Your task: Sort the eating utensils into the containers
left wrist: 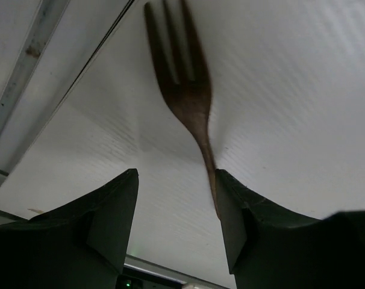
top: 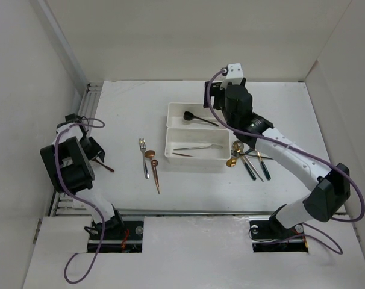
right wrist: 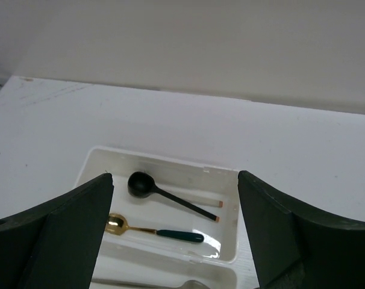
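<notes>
Left gripper point(left wrist: 176, 194) – jaws apart, clamping nothing; copper fork point(left wrist: 185, 90) flat on the table point(left wrist: 291, 120) between them, handle against one jaw | Right gripper point(right wrist: 175, 176) – jaws wide, empty, above far tray point(right wrist: 92, 158) holding black spoon point(right wrist: 140, 183) and green-handled spoon point(right wrist: 176, 234) | loose utensils point(top: 250, 168) beside near tray point(top: 194, 161)

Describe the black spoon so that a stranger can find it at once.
In the middle of the table, take the far tray of the two white ones. The black spoon lies toward its far wall. Its bowl is black, whereas the other spoon has a gold bowl and green handle.
</notes>
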Robot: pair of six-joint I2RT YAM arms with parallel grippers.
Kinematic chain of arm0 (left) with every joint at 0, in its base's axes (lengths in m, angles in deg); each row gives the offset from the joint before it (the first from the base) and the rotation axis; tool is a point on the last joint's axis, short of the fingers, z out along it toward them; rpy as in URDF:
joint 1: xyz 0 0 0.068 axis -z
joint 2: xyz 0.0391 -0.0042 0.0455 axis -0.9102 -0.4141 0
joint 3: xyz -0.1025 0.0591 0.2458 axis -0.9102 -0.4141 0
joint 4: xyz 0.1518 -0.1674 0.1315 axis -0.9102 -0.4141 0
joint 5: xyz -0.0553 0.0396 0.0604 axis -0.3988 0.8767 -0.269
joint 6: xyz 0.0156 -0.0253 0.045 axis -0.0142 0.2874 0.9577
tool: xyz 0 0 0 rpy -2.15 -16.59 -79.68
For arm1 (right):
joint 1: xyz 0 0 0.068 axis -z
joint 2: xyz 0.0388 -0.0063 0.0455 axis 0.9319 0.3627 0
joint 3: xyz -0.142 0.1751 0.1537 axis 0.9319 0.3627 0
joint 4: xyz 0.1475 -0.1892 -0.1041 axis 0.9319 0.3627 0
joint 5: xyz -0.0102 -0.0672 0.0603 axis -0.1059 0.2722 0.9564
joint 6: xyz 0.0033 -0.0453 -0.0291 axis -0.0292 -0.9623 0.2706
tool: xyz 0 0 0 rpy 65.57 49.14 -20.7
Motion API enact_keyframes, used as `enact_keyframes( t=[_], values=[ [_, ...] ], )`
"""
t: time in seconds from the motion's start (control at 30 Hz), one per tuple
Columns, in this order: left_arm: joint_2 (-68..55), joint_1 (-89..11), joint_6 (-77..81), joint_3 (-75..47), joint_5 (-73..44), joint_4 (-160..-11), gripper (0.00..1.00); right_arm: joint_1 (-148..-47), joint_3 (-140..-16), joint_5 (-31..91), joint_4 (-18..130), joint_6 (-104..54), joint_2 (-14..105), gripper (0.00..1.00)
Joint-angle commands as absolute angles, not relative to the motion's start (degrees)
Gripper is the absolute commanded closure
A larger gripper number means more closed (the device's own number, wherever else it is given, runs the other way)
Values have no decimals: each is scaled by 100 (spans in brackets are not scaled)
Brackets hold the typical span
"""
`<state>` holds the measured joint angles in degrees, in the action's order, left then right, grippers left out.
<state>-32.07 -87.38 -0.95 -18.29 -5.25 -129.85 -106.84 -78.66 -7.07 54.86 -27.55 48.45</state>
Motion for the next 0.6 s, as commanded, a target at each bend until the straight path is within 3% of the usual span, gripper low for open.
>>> enact_keyframes(
  t=[0.0,0.2,0.57],
  values=[
    [-3403,-8935,-554,-2071,-504,-13145,50,-10705,-8355,-980,5405,-2428,4868,11],
    [-3720,-8988,-607,-2167,-723,-12917,53,-10872,-8576,-1156,5405,-2376,4921,11],
    [-4362,-8988,-475,-2220,-1417,-12424,76,-10872,-8681,-1569,5458,-2657,4921,11]
  ],
)
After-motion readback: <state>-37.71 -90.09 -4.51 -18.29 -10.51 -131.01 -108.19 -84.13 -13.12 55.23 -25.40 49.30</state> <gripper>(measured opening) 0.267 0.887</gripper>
